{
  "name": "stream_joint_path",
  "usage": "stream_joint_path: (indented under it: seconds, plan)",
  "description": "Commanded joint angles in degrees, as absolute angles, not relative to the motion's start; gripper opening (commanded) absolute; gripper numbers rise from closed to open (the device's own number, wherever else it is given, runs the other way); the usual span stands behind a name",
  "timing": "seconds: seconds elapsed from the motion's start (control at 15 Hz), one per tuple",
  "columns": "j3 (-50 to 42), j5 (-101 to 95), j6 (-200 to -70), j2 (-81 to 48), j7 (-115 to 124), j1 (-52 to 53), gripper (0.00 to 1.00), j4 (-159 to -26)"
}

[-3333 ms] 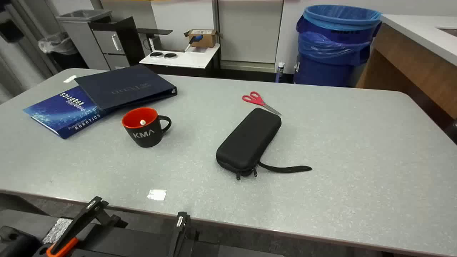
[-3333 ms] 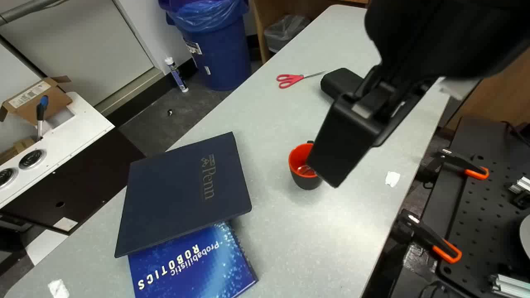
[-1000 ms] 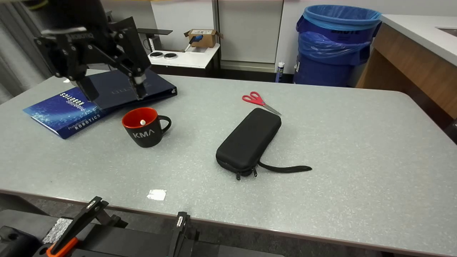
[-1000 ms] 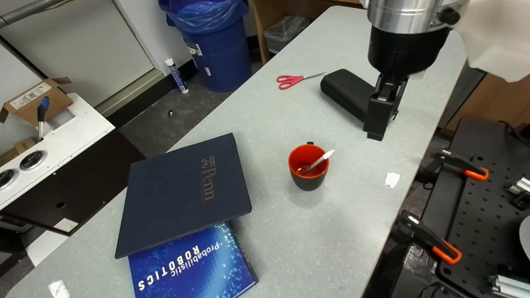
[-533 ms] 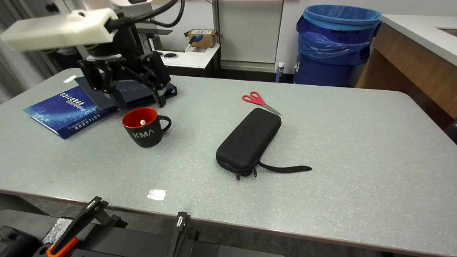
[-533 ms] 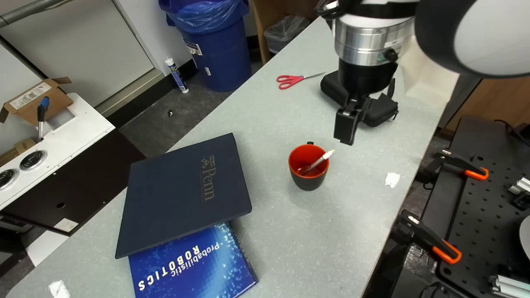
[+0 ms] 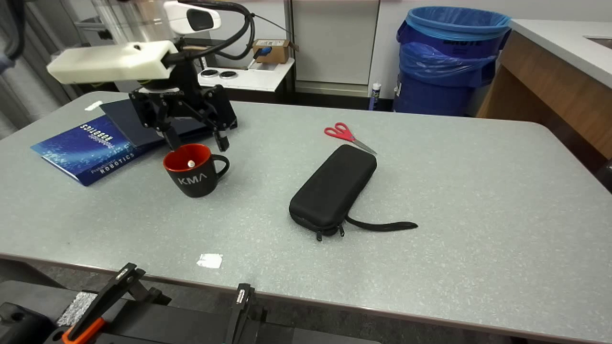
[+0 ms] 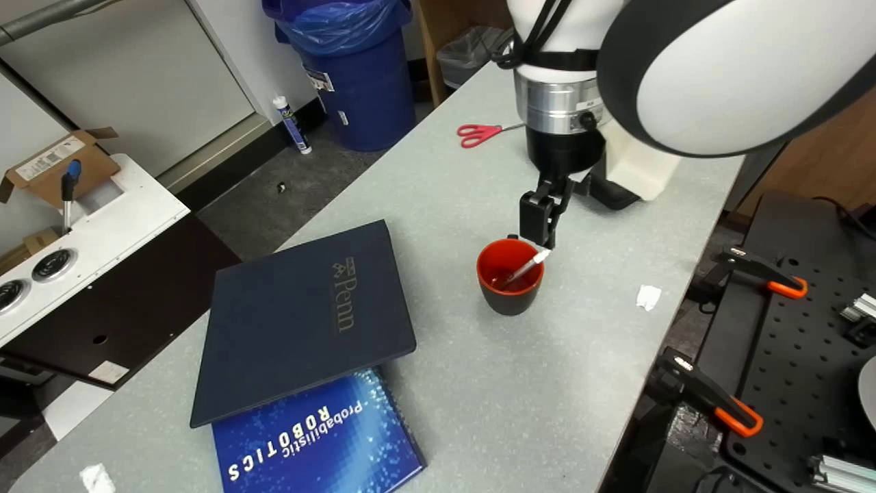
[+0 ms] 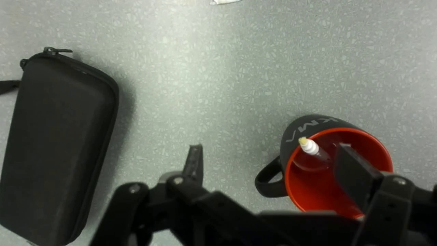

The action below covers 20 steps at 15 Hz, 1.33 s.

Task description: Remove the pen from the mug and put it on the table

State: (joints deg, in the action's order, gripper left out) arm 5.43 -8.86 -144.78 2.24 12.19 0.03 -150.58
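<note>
I log one claw, its fingers standing apart; below it, one black KMA mug, red inside, upright on the grey speckled tabletop, one finger overlapping its mouth in the wrist view. One white-tipped pen, leaning in the mug, its tip seen there between my fingertips. One black zip case, beyond the finger farther from the mug.

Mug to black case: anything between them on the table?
Bare table between mug and case in an exterior view; in the wrist view, a gripper finger overlaps that stretch.
</note>
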Motion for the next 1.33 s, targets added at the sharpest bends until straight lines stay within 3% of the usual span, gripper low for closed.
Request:
stream_joint_path:
  seconds: [0.0, 0.6, 1.13, 1.2, 1.27]
  plan:
    - [4.6, -9.7, -145.1, 1.3, 13.3, 0.8, 1.0, -149.9]
    - [5.2, -6.8, -145.5, -7.9, 6.2, 3.3, 1.0, -144.8]
    - [6.2, -3.4, -144.2, -6.7, 5.8, 4.9, 1.0, -146.3]
    - [6.2, -3.1, -144.4, -6.7, 5.7, 4.9, 0.75, -146.3]
    - [6.1, -3.1, -144.7, -6.7, 5.7, 4.9, 0.72, -146.3]
